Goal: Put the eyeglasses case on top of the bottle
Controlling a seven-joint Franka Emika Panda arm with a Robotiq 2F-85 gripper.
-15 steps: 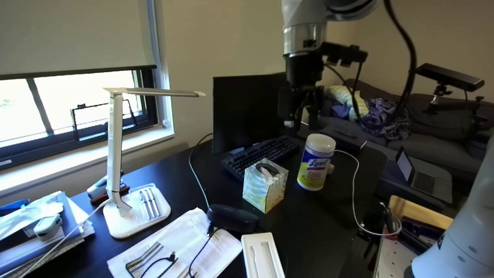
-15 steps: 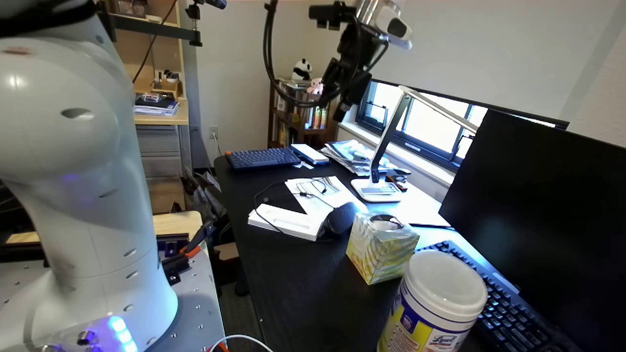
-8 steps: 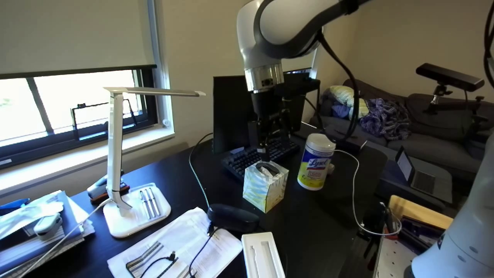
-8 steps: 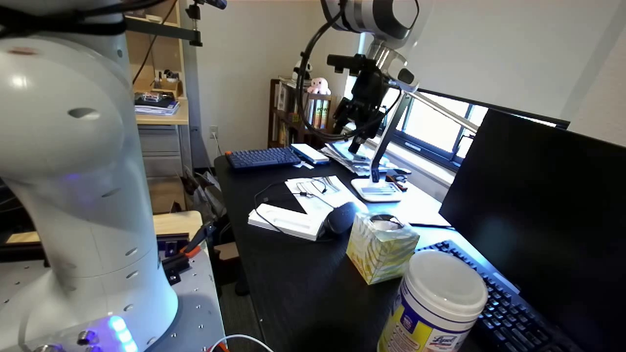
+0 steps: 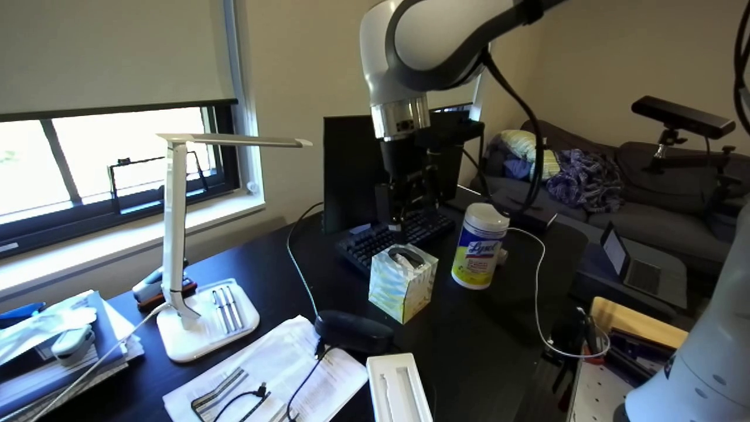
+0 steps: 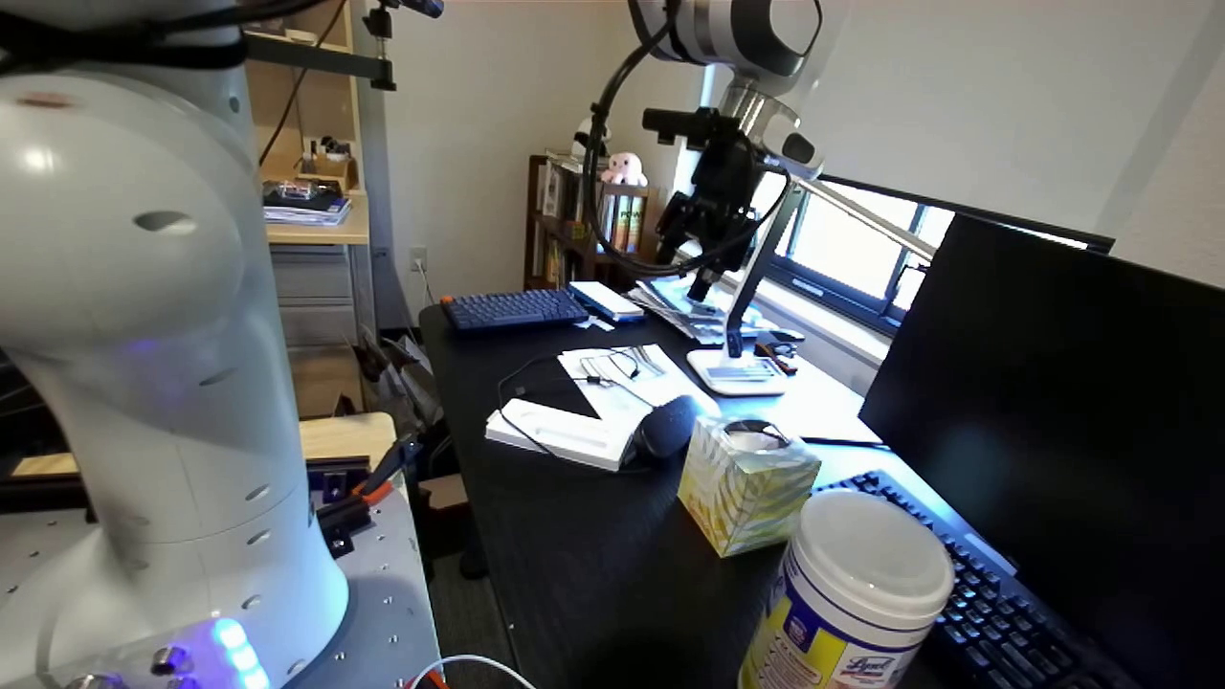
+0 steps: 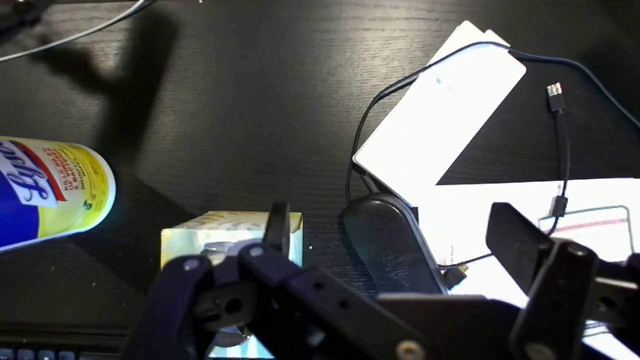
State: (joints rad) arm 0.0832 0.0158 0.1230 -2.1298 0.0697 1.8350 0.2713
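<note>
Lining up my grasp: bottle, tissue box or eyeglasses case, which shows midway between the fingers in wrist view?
The black eyeglasses case, between the fingers; the tissue box is partly behind one, the bottle at the picture's left edge.

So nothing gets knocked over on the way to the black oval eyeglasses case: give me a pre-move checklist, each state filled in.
Black angular fingers open: ok, wide apart.
Black oval eyeglasses case between them in the wrist view: ok.
Black cable with metal-tipped plug away from case: not ok, meets its edge.
Patterned cube-shaped cardboard tissue box apart from fingers: ok, gap visible.
Blue-and-yellow cylindrical plastic bottle upright, white plastic cap on: ok.
Case balancing on the cap: no.
</note>
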